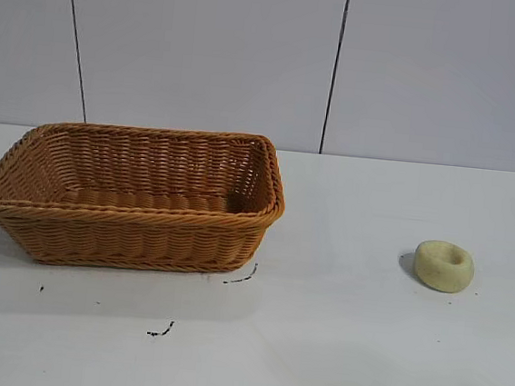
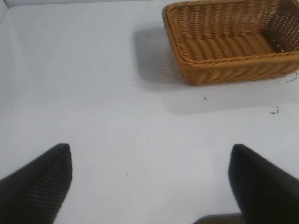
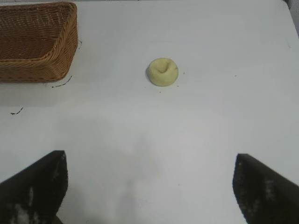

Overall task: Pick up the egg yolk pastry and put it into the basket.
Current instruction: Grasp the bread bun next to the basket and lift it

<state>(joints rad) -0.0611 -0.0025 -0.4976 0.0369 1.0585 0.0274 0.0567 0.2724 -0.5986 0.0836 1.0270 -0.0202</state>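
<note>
The egg yolk pastry [image 1: 444,266], a small pale yellowish-green round bun with a dimpled top, lies on the white table at the right. It also shows in the right wrist view [image 3: 162,72]. The basket [image 1: 128,208], large, orange-brown woven wicker, stands at the left and holds nothing; it also shows in the left wrist view [image 2: 233,70] and the right wrist view [image 3: 37,60]. My right gripper [image 3: 149,161] is open and empty above bare table, well short of the pastry. My left gripper [image 2: 152,151] is open and empty, away from the basket. Neither arm shows in the exterior view.
Small dark marks [image 1: 160,331] lie on the white table [image 1: 334,346] in front of the basket. A pale panelled wall [image 1: 207,51] stands behind the table.
</note>
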